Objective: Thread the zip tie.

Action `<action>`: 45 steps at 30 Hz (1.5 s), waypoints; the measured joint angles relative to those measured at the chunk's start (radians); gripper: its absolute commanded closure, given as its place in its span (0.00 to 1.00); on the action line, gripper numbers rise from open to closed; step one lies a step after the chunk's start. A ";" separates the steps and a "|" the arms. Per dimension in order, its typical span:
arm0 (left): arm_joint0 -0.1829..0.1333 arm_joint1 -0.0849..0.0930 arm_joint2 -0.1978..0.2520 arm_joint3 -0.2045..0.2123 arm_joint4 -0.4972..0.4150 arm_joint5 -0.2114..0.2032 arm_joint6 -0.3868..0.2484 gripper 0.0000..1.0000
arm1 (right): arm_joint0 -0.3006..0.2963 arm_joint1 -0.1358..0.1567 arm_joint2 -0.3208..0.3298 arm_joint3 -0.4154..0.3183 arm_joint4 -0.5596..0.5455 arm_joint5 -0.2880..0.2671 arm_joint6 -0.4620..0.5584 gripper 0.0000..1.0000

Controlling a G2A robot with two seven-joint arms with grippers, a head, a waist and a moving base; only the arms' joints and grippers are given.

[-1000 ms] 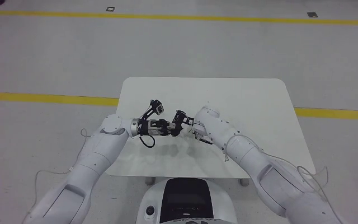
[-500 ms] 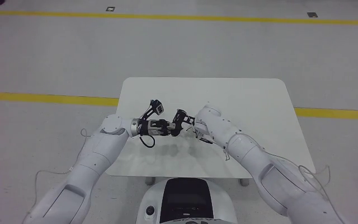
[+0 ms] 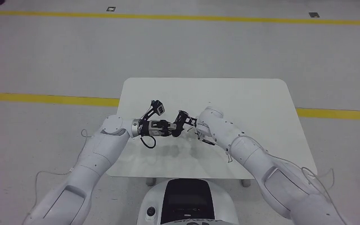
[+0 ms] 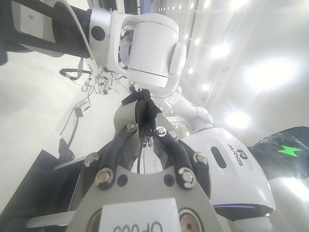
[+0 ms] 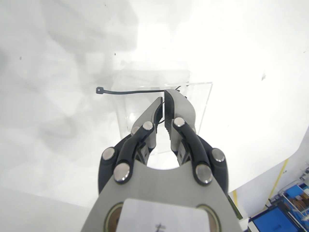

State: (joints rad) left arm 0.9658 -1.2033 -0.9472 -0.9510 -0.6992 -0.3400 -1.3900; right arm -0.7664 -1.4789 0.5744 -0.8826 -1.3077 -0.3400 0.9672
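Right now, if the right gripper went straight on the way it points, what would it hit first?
Probably the clear box on the table. It sits straight ahead of the right gripper, which is shut on the zip tie. Depth is unclear.

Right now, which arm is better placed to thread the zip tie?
Probably right: the right gripper is shut on the zip tie, head sticking out free. The left gripper's load is unclear.

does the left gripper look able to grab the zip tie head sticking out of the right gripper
Probably not yet. The head of the zip tie juts free from the right gripper, but the left gripper looks shut on a black strand.
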 measured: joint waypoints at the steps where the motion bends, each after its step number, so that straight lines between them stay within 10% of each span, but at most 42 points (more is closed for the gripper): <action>1: 0.000 0.000 0.000 0.000 0.000 0.000 0.000 1.00 | 0.000 0.001 -0.001 -0.002 0.001 0.000 0.002 0.70; 45: 0.000 0.000 0.000 0.000 0.000 0.000 0.000 1.00 | 0.005 -0.016 0.073 -0.033 0.102 0.060 0.161 0.76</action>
State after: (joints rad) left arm 0.9658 -1.2033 -0.9472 -0.9510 -0.6992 -0.3400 -1.3900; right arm -0.7614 -1.4949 0.6476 -0.9159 -1.2056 -0.2804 1.1282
